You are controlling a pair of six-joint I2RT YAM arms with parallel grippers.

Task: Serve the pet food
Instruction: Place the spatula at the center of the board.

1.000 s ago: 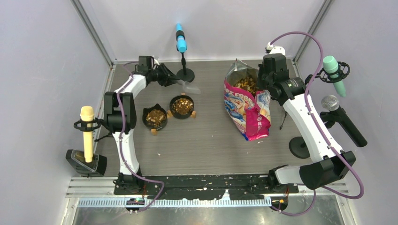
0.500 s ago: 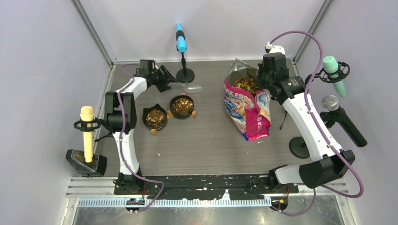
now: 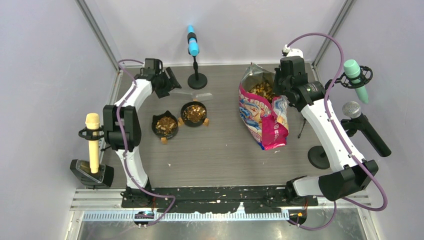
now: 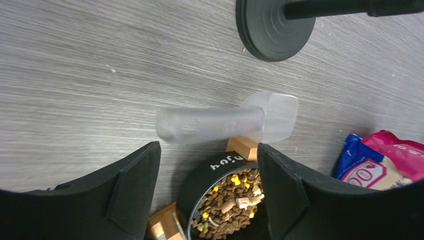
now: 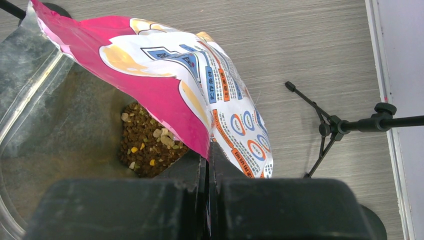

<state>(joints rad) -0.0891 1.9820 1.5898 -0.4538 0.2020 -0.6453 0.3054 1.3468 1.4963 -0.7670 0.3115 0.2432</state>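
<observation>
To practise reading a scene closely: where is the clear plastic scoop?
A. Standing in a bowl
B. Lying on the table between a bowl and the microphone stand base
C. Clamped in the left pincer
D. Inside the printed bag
B: the left wrist view shows the scoop lying on the table between the bowl and the microphone stand base, with the left pincer open and clear of it.

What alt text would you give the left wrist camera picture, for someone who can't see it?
A clear plastic scoop lies empty on the grey table, just past the left arm's open claw. Nearer the camera, a black bowl holds brown pet food; a round stand base sits at top, a pink bag corner at right.
</observation>
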